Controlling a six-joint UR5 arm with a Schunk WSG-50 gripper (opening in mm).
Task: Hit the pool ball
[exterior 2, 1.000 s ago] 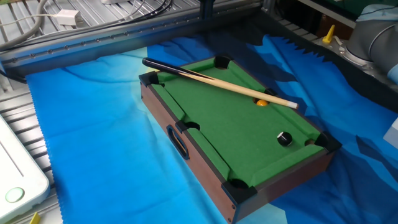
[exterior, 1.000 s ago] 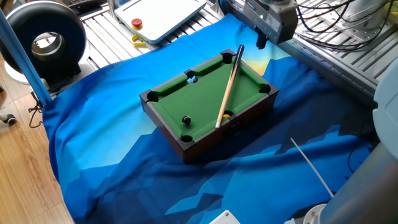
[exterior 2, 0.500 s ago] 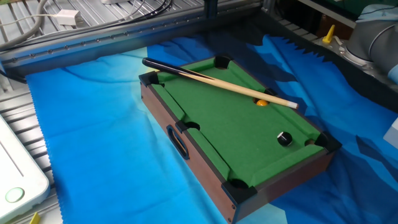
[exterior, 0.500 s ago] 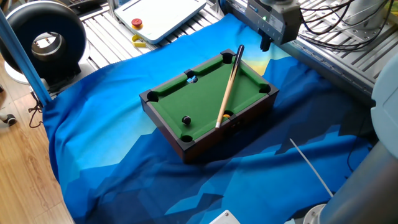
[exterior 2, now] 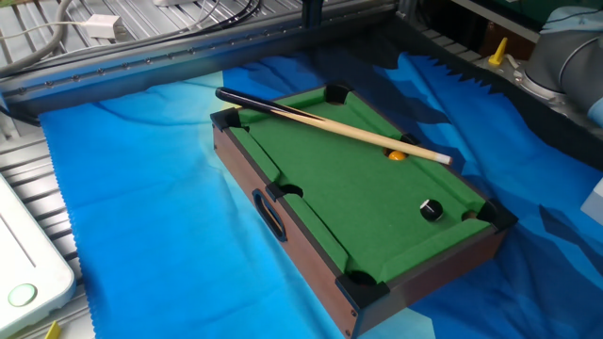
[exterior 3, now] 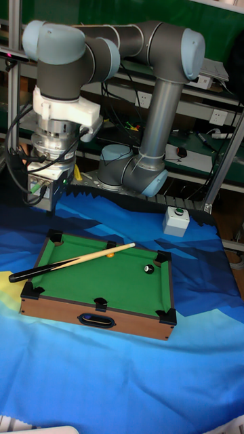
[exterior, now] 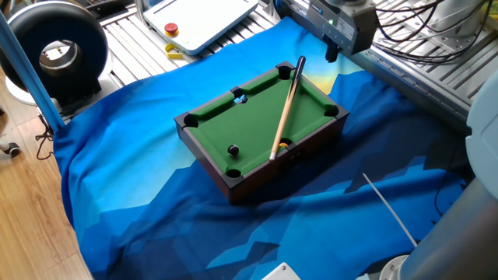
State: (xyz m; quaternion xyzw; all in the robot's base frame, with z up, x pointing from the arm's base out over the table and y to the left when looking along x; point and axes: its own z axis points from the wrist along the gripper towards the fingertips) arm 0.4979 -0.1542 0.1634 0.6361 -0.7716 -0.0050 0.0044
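Observation:
The pool ball [exterior: 233, 149] is a tiny glossy black ball resting on the green felt of the miniature pool table [exterior: 233, 124], near a corner pocket; it also shows as the pool ball [exterior 2: 431, 209] and the pool ball [exterior 3: 148, 269]. A wooden cue stick [exterior: 285, 109] lies diagonally across the table, its dark butt sticking out over the far rail. My gripper [exterior: 331, 54] hangs above and just beyond that butt end, touching nothing. Its fingers are too dark and small to tell their spacing.
An orange ball [exterior: 284, 145] lies by the cue's tip. Blue cloth [exterior: 156, 218] covers the bench. A black round device [exterior: 54, 50] and a white tray [exterior: 198, 19] stand at the back left.
The gripper has shifted slightly sideways above the cue's butt end compared with a second ago. The balls and the cue have not moved.

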